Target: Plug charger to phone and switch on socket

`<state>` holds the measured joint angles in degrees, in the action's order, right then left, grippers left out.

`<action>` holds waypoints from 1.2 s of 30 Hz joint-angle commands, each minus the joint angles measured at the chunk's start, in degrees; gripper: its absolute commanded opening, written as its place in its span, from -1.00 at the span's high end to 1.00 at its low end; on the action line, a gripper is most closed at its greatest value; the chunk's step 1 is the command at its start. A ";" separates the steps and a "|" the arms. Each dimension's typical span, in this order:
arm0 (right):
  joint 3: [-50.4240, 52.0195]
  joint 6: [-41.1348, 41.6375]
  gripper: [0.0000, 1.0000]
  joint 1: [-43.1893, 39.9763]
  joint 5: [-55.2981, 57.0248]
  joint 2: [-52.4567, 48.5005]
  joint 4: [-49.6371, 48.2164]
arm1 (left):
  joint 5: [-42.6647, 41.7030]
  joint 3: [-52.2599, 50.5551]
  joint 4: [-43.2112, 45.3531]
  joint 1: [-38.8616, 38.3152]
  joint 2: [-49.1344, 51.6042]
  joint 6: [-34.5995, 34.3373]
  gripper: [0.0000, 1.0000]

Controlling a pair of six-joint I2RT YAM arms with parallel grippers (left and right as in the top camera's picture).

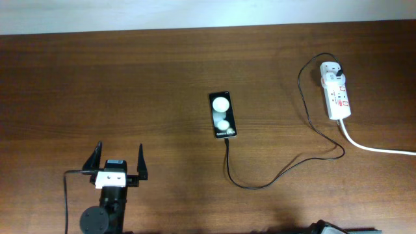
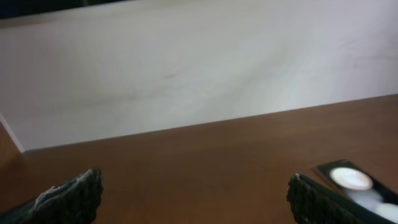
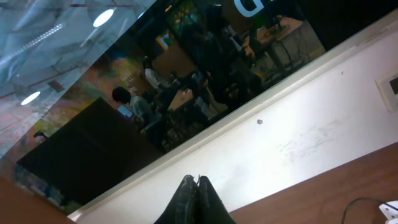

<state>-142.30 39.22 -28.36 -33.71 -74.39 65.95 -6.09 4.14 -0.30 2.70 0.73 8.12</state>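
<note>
Overhead view: at lower left, the left gripper (image 1: 119, 147) stands spread wide, holding nothing. At centre lies the phone (image 1: 223, 115), with the charger (image 1: 228, 162) tip apparently already meeting its near end. At upper right is the socket (image 1: 336, 91), whose switch probably remains to press. Right wrist view: the right gripper (image 3: 198, 198) is pressed closed, empty.

The phone (image 1: 223, 115) lies on the table (image 1: 97, 78), the socket (image 1: 336, 91) well to its right, the charger (image 1: 273, 179) running between them.

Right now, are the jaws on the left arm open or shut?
Open. The left gripper has its two fingers spread far apart, with bare table showing between them.
</note>
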 commanded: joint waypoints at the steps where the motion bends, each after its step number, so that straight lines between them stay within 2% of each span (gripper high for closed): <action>1: -0.11 0.09 0.89 -0.11 -0.61 0.92 -0.15 | 2.91 -3.67 1.03 0.09 -0.24 0.15 -0.98; 5: -0.11 0.09 0.83 -0.11 -0.61 1.05 0.07 | 2.95 -3.67 -4.31 0.09 -0.22 0.17 -0.98; 7: -0.11 0.09 0.81 -0.11 -0.61 1.09 0.09 | 2.91 -3.65 -4.11 0.09 0.02 0.17 -0.98; 10: -0.11 0.11 0.69 -0.11 -0.61 1.25 0.31 | 2.91 -3.65 -4.11 0.09 0.04 0.15 -0.98; 17: -0.11 0.26 0.63 0.04 -0.59 2.43 1.16 | 2.93 -3.65 -4.07 0.15 -0.46 0.17 -0.98; 23: -0.11 0.28 0.55 6.75 -0.63 2.71 1.11 | 2.93 -3.65 -4.11 0.20 -0.44 0.17 -0.98; 24: -0.11 0.26 0.18 7.08 -0.57 2.73 1.36 | 2.91 -3.65 -4.11 0.20 -0.44 0.17 -0.98; 25: -0.11 0.26 -0.54 7.08 -0.57 2.62 2.32 | 2.93 -3.65 -4.11 0.20 -0.44 0.17 -0.98; 26: -0.11 0.26 -0.97 7.08 -0.57 2.62 8.59 | 2.93 -3.65 -4.11 0.20 -0.44 0.17 -0.98; 29: -0.11 0.26 -0.97 7.08 -0.52 2.62 22.97 | 2.91 -3.65 -4.11 0.20 -0.44 0.15 -0.98; 32: -0.09 -2.97 -0.97 6.97 17.92 2.62 31.36 | 2.93 -3.65 -4.09 0.20 -0.44 0.17 -0.98; 33: 0.13 -5.66 -0.97 6.97 21.94 2.62 31.34 | 2.93 -3.65 -4.11 0.20 -0.37 0.17 -0.98; 36: 2.40 -21.70 -0.97 7.13 19.23 2.73 31.34 | 2.93 -3.65 -4.11 0.20 -0.37 0.17 -0.99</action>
<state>-141.58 28.42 -21.65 -15.35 -71.77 96.95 -3.57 0.64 -4.05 2.70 0.62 8.12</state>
